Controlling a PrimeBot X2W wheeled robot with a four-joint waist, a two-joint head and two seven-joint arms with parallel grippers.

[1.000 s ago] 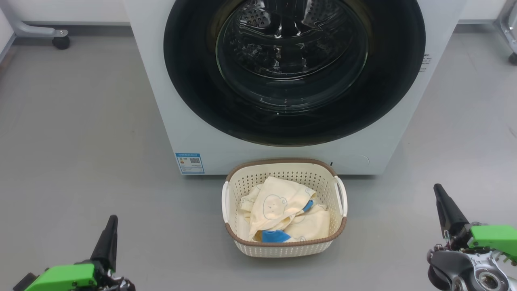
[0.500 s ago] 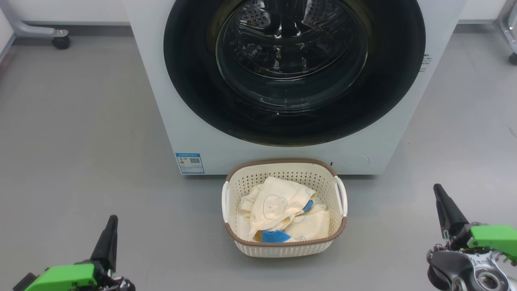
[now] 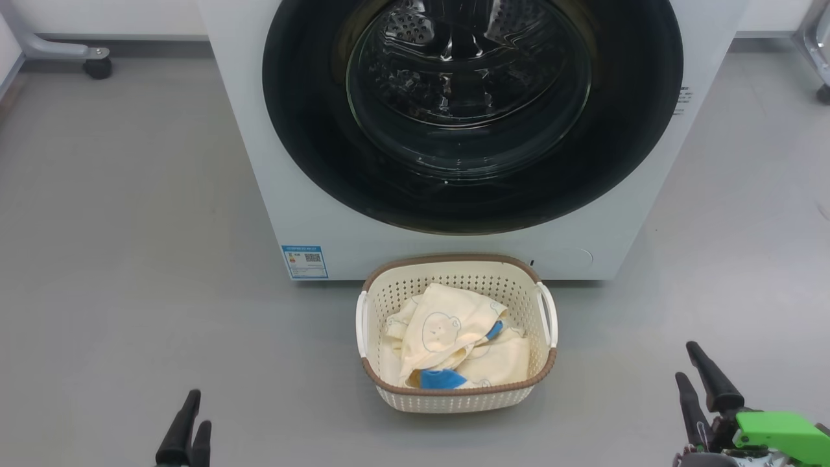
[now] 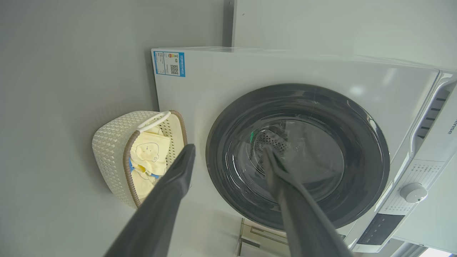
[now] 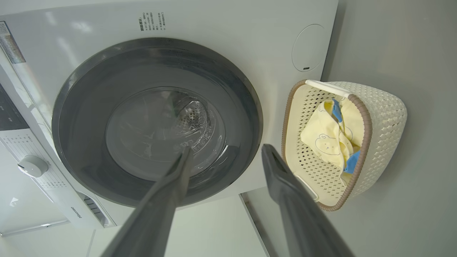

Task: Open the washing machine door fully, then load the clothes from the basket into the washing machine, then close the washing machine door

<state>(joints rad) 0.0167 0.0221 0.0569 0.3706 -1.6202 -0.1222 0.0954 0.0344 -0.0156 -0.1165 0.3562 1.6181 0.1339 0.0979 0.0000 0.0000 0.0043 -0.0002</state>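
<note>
The white washing machine [image 3: 259, 162] stands straight ahead, its glossy black round door [image 3: 311, 130] shut flat against the front. On the floor just before it sits the cream basket [image 3: 454, 259], holding pale yellow clothes [image 3: 447, 331] with bear outlines and blue trim. My left gripper [image 3: 199, 408] is low at the bottom left, open and empty. At the bottom right, my right gripper [image 3: 685, 360] is also open and empty. The left wrist view has the open left gripper [image 4: 228, 147] facing the door [image 4: 357, 142] and basket [image 4: 110, 150]. The right gripper [image 5: 226, 148] faces the door [image 5: 89, 89] and basket [image 5: 385, 114].
Grey floor lies open on both sides of the machine and basket. A metal frame leg with a black caster [image 3: 97, 65] stands at the far left, and another caster [image 3: 823, 94] at the far right. A blue label sticker [image 3: 305, 261] marks the machine's lower left corner.
Both grippers went from shut to open and dropped lower in the head view. Basket, clothes and door have not moved.
</note>
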